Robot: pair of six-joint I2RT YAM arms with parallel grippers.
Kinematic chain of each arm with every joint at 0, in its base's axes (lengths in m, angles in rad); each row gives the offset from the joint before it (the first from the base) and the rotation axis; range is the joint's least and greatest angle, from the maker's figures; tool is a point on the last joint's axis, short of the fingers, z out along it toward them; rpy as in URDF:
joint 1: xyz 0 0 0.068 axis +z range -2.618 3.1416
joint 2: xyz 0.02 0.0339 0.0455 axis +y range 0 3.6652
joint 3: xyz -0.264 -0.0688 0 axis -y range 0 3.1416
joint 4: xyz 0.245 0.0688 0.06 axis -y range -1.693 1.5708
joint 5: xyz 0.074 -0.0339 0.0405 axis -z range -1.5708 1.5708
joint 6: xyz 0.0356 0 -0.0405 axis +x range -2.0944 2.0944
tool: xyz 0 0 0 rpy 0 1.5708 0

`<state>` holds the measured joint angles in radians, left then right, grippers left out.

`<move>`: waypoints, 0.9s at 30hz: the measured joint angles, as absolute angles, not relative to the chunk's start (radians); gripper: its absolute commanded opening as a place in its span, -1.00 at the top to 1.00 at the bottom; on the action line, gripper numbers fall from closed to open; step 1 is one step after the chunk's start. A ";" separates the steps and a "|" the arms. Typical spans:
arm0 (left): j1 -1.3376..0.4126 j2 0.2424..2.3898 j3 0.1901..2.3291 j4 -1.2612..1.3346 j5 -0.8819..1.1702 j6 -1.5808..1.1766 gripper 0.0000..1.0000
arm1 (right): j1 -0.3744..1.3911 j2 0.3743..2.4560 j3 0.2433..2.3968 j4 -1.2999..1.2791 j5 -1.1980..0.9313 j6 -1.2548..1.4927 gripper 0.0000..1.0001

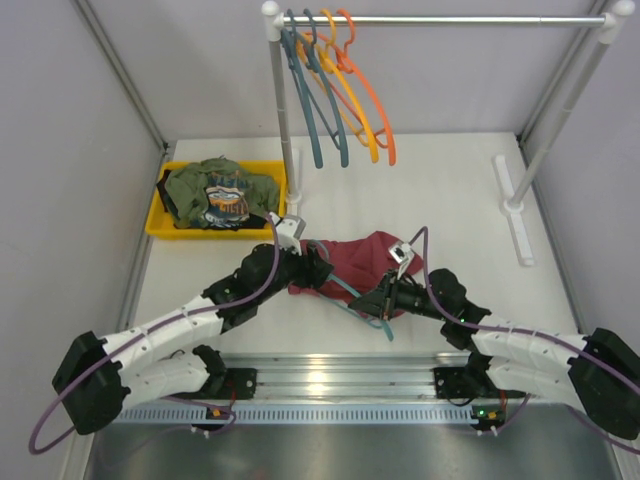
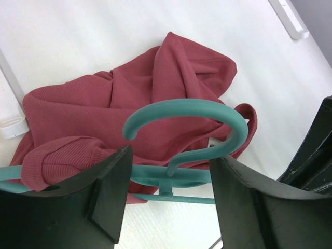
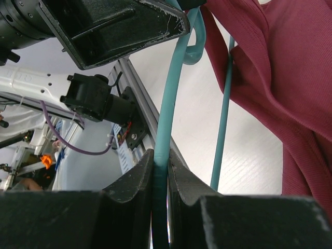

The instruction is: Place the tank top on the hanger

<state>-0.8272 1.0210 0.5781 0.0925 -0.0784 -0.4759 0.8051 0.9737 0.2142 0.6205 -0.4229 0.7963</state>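
Here the right gripper (image 3: 161, 158) is pressed together on one arm of the hanger (image 2: 181, 110), the teal bar pinched between its dark fingers (image 3: 135, 181). The left gripper (image 2: 171, 155) is spread wide. The hanger's hook and neck sit in the gap between its two fingers, and whether either finger touches the plastic cannot be told.

The tank top (image 2: 119, 104) lies crumpled on the table (image 1: 450, 190) just beyond both grippers. Most of the maroon cloth is heaped behind the hook, but one strap is looped over the hanger's shoulder beside the left finger. In the right wrist view the fabric hangs to the right of the pinched arm, apart from the fingers.

The table is white, with pale walls around it. A yellow bin (image 1: 158, 222) at the far left holds an olive-green garment (image 1: 215, 190). To the right of the bin stands a clothes rack (image 1: 450, 19) – white posts and a metal rail – with spare hangers (image 1: 390, 150) in slate blue, yellow and orange bunched at its left end. An aluminium rail (image 1: 330, 375) runs along the near edge.
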 measured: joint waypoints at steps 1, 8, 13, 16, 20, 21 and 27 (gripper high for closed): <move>-0.828 1.022 0.570 0.108 -0.078 -0.476 -0.19 | 0.805 0.976 0.214 0.620 -0.423 0.796 1.00; -0.837 1.032 0.555 0.151 -0.064 -0.468 0.28 | 0.812 0.979 0.214 0.619 -0.416 0.796 1.00; -0.838 1.032 0.542 0.150 -0.062 -0.449 0.93 | 0.818 0.963 0.220 0.574 -0.406 0.786 1.00; -0.839 1.031 0.532 0.152 -0.064 -0.429 1.00 | 0.821 0.947 0.236 0.519 -0.395 0.778 0.96; -0.840 1.016 0.525 0.152 -0.063 -0.419 1.00 | 0.830 0.918 0.260 0.439 -0.376 0.761 0.93; -0.840 1.011 0.523 0.153 -0.063 -0.419 1.00 | 0.831 0.909 0.266 0.420 -0.371 0.758 0.86; -0.844 0.999 0.513 0.156 -0.061 -0.421 1.00 | 0.842 0.857 0.316 0.256 -0.305 0.741 0.44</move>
<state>-0.8436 0.9993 0.5125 0.1558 -0.0608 -0.4210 0.8417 0.8570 0.3157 0.2558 -0.3050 0.7414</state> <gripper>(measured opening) 0.060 0.222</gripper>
